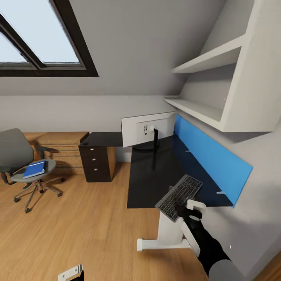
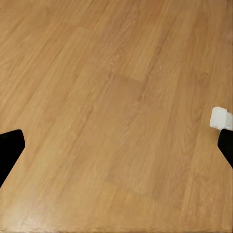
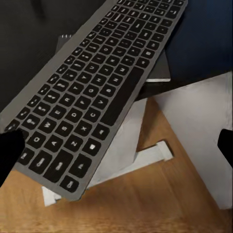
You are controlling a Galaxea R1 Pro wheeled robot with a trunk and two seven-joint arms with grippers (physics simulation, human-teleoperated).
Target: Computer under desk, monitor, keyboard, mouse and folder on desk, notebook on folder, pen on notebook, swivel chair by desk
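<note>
Head view: the keyboard (image 1: 180,197) is seen lying tilted at the near end of the black desk (image 1: 156,171), with its near corner jutting past the desk's edge. The right gripper (image 1: 186,211) is placed at that overhanging corner, and the black forearm is stretched up toward it from the lower right. Whether the keyboard is clamped cannot be told. The monitor (image 1: 147,128) is stood on the desk's far part with its white back turned to the camera, in front of the blue back panel (image 1: 212,156). Well apart to the left, the swivel chair (image 1: 23,164) is parked on the wood floor (image 1: 78,226), and the blue folder (image 1: 34,169) is laid flat on its seat. A black drawer cabinet (image 1: 97,162) is set beside the desk.

From the right wrist view, the keyboard (image 3: 94,92) is shown crossing the picture at a slant, over the white desk leg (image 3: 126,150). The two dark fingertips (image 3: 9,155) are seen at either edge, set wide apart, one close against the keyboard's near corner.

From the left wrist view, bare floor planks (image 2: 111,111) are shown beneath the left gripper (image 2: 116,145), whose fingertips (image 2: 9,150) are spread apart with nothing between them.
</note>
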